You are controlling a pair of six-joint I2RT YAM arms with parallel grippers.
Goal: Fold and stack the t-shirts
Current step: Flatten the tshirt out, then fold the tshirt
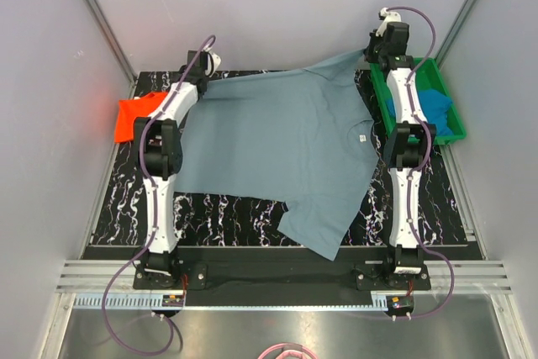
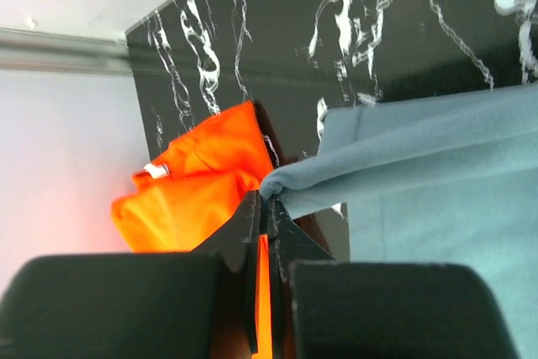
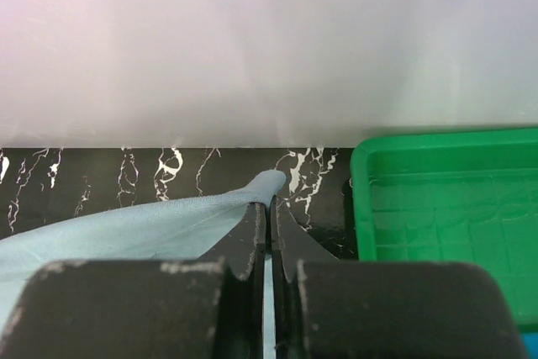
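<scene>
Left gripper (image 2: 267, 208): jaws pressed together, pinching bunched edge of grey-blue shirt (image 1: 277, 136) at far left. Right gripper (image 3: 269, 206): jaws likewise closed, clamped on same shirt's edge at far right, beside green tray (image 3: 437, 199). Shirt stretched between them, spread over black marbled table (image 1: 227, 212), one corner reaching near edge. Orange shirt (image 1: 133, 117) crumpled far left, near left gripper. Blue shirt (image 1: 437, 108) lies in tray.
</scene>
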